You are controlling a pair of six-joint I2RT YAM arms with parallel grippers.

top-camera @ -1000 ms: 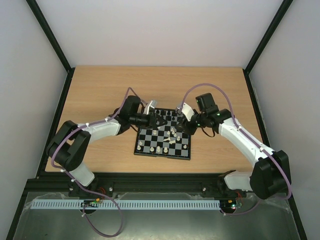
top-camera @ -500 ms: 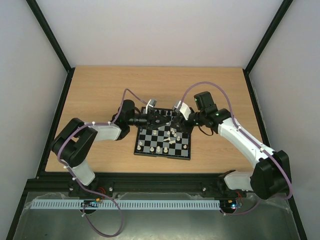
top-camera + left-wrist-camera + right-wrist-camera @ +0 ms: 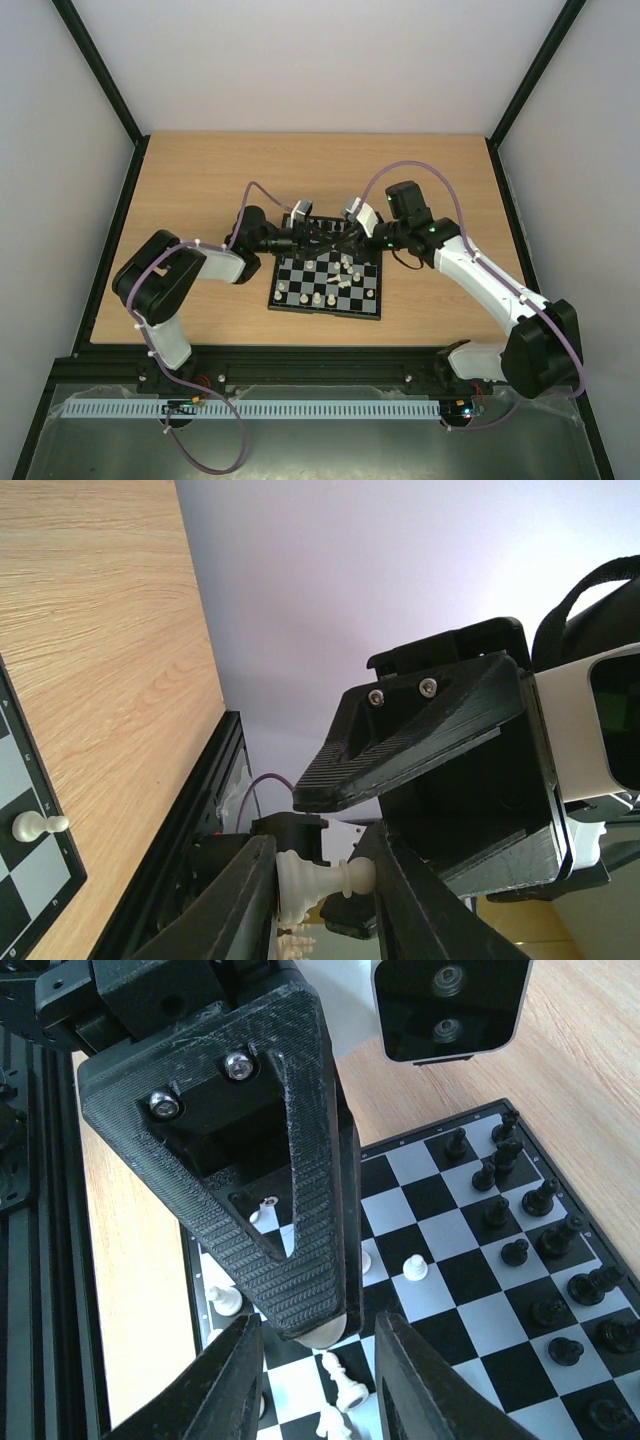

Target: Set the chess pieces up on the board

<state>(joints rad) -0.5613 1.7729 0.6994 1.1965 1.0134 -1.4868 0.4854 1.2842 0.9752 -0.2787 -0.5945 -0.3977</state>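
From where I stand, the table (image 3: 200, 180) is pale wood with a straight grain, edged on its left and right by black rails (image 3: 115, 230). Slanting black posts (image 3: 96, 68) rise from its far corners against plain white walls (image 3: 320, 60). Along the near edge runs a black bar (image 3: 300, 362), then a pale ribbed strip (image 3: 260, 409), and nearest of all a dull grey metal floor (image 3: 330, 452).

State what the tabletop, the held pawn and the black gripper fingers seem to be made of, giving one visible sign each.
Tabletop: wood or wood-look laminate, matt; pale streaked grain shows.
Pawn: probably moulded plastic, cream, smooth with a slight sheen.
Left gripper's fingers: likely 3D-printed black plastic, matt; fine layered ridges cover them.
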